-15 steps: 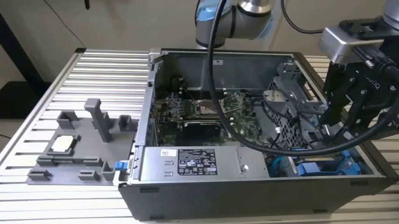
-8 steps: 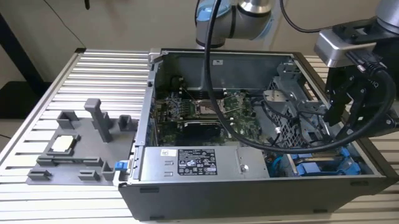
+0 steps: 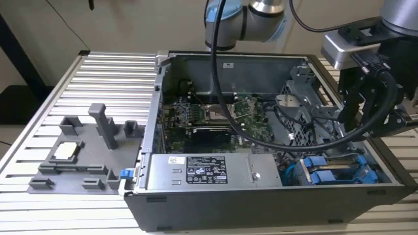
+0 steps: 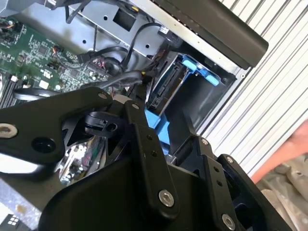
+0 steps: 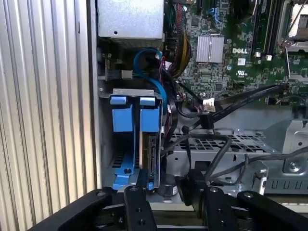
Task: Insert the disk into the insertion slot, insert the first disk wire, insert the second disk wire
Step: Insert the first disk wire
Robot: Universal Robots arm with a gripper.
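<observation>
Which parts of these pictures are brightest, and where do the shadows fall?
Exterior view: the ribbed table is evenly lit, and the inside of the computer case is darker. First wrist view: the power-supply box glares nearly white, while the insertion slot holding the disk is dimmer. Second wrist view: the ribbed table looks bright.

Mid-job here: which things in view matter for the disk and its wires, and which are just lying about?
Job: disk in its blue frame, drive bay, and likely the black cable with a plug.
Lying about: grey plastic tray, power supply box, circuit board.
</observation>
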